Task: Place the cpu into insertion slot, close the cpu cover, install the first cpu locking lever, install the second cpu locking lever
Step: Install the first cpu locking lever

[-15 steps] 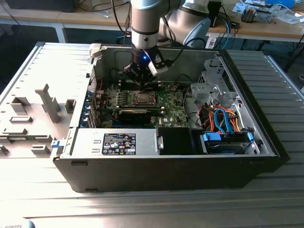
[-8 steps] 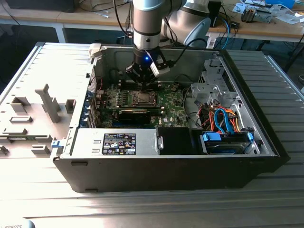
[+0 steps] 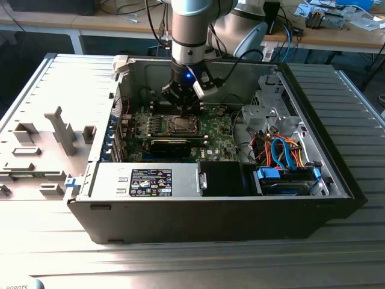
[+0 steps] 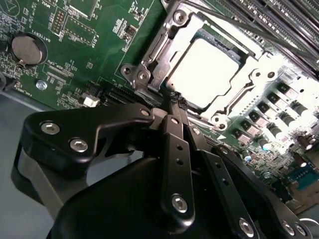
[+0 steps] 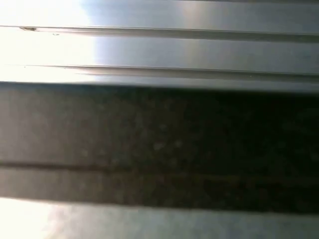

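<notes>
The cpu [image 4: 204, 72] lies flat in the insertion slot, its silver top bright; the slot's contact field is hidden beneath it. The cpu cover [image 4: 158, 52], a silver frame, lies down around the chip. My gripper [image 4: 174, 102] has its black fingers [image 4: 175, 149] drawn together, tips right at the socket frame's edge beside the cover. In the exterior view the gripper [image 3: 182, 102] hangs just above the socket [image 3: 180, 124] on the green motherboard [image 3: 219, 129]. Whether a thin lever sits between the tips cannot be made out.
The open computer case [image 3: 337, 174] walls in the board. A long black card [image 3: 171, 143] runs just in front of the socket, memory slots [image 4: 279, 20] beside it, a coin battery [image 4: 27, 48] further off. Drive cage and cables [image 3: 283, 150] fill the exterior view's right.
</notes>
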Robot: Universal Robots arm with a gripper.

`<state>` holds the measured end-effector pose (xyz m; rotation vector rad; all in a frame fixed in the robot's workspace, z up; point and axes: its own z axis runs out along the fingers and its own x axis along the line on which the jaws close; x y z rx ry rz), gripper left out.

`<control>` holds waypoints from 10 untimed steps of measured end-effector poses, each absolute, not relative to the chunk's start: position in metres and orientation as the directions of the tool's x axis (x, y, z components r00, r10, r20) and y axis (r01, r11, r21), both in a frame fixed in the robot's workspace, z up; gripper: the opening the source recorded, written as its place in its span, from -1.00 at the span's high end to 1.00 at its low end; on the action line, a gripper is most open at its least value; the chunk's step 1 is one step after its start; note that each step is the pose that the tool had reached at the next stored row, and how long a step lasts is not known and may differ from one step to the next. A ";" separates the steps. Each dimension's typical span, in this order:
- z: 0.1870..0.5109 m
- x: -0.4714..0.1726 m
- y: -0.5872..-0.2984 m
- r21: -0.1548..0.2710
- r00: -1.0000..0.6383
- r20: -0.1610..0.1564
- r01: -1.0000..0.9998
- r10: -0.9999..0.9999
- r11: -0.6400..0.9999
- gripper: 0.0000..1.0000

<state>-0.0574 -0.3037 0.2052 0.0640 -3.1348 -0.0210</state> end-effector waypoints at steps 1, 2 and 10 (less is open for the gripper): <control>0.205 -0.057 -0.304 0.014 -0.999 0.006 -0.041 -0.041 0.999 0.79; 0.205 -0.056 -0.304 0.014 -0.999 0.006 -0.041 -0.041 0.999 0.79; 0.203 -0.053 -0.306 0.013 -0.999 0.006 -0.041 -0.041 0.999 0.79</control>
